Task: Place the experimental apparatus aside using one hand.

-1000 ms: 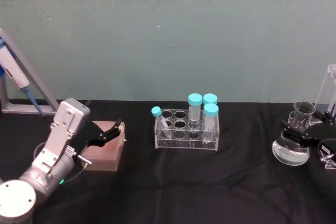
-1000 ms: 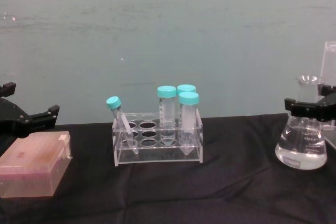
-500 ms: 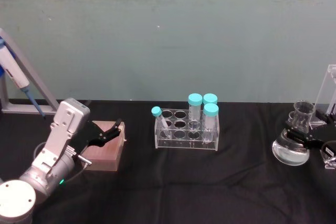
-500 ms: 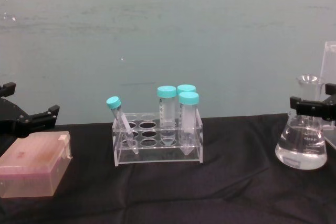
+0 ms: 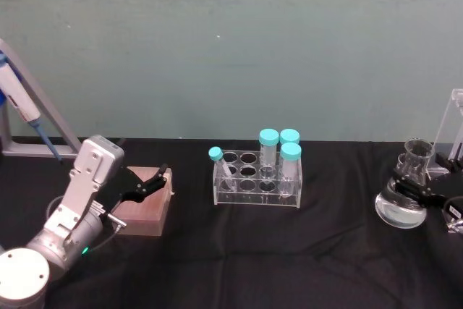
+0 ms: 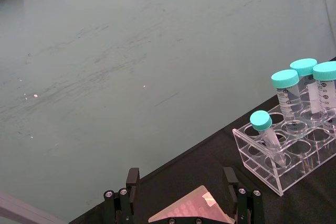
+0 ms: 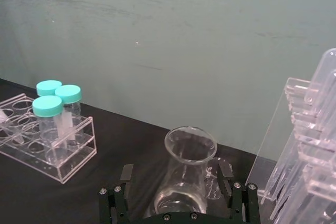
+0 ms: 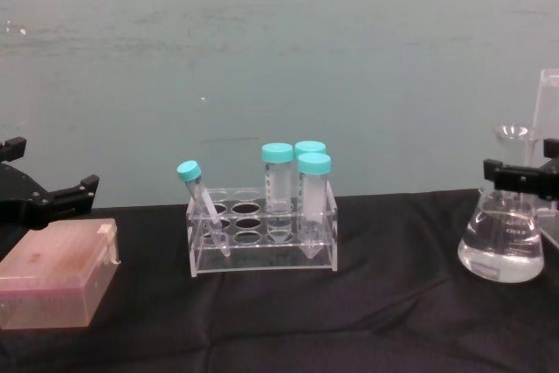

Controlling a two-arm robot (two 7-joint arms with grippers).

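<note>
Your right tool (image 7: 177,187) open, fingers astride conical flask (image 7: 185,182) neck, seemingly not touching; left tool (image 5: 150,182) open over pink box (image 5: 145,208).

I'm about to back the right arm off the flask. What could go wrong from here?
1. The right gripper has its jaws open on either side of the flask neck; a skewed retreat could clip it and tip the liquid out.
2. The acrylic stand of pipettes is close beside the flask, so a sideways swing might knock it.
</note>
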